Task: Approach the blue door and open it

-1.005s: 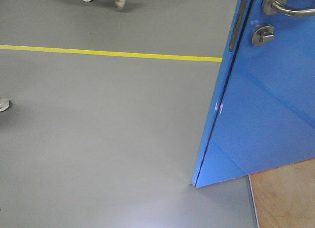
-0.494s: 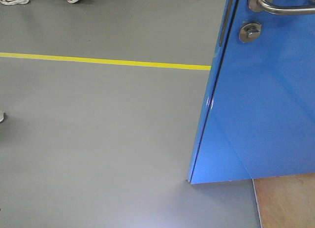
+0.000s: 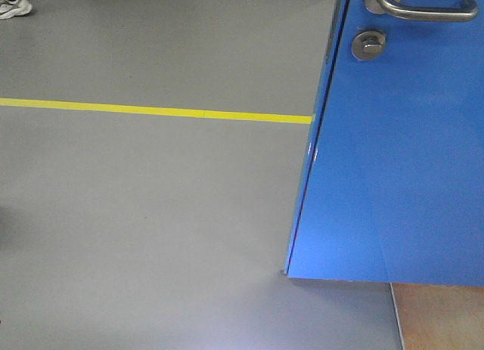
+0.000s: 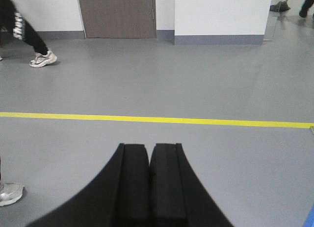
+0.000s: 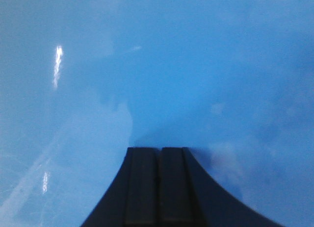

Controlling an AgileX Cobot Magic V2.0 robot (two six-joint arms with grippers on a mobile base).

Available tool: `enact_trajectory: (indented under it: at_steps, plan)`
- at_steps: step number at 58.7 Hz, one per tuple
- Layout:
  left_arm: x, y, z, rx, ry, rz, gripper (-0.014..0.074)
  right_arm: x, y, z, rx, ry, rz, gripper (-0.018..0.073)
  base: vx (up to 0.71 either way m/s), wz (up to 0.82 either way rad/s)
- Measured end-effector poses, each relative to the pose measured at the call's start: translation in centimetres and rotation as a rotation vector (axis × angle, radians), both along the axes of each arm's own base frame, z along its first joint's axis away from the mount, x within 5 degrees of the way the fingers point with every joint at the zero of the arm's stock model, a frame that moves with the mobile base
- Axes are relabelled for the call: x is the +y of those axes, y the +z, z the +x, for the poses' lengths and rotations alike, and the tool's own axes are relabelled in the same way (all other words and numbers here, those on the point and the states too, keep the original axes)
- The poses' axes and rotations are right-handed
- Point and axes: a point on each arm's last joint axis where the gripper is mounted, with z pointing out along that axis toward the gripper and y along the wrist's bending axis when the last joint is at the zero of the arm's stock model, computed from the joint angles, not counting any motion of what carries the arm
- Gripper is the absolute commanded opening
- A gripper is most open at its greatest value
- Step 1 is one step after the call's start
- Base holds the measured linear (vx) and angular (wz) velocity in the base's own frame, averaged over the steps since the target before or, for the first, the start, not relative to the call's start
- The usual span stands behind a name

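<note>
With both sets of jaws clenched on nothing, the right gripper (image 5: 159, 149) pushes the blue door (image 3: 401, 153) at right open; next, keep pressing and rolling forward.

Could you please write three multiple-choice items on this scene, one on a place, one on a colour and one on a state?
1. In the front view, where is the round silver thumb-turn lock relative to the silver lever handle on the glossy bright-blue door?
A. above it
B. below it
C. level with it, to its right

2. What colour is the tape line across the grey floor?
A. red
B. white
C. yellow

3. How do the black fingers of the left gripper and right gripper stand?
A. both pairs closed together, holding nothing
B. both spread wide
C. left clamped on the handle

Answers: 1 B, the lock sits under the handle's mounting. 2 C, the stripe is bright yellow. 3 A, each wrist view shows the pads pressed together with nothing between them.
</note>
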Motion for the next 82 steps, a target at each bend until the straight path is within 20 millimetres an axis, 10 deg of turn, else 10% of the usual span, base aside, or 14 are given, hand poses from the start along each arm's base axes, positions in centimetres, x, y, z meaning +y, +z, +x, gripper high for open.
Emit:
enact_trajectory:
  at_steps: [82]
  plan:
    - [0.0, 0.0, 0.0, 0.0, 0.0, 0.0, 0.0073, -0.16, -0.1, 0.11, 0.0, -0.016, 0.001, 0.0012, 0.1, -0.05]
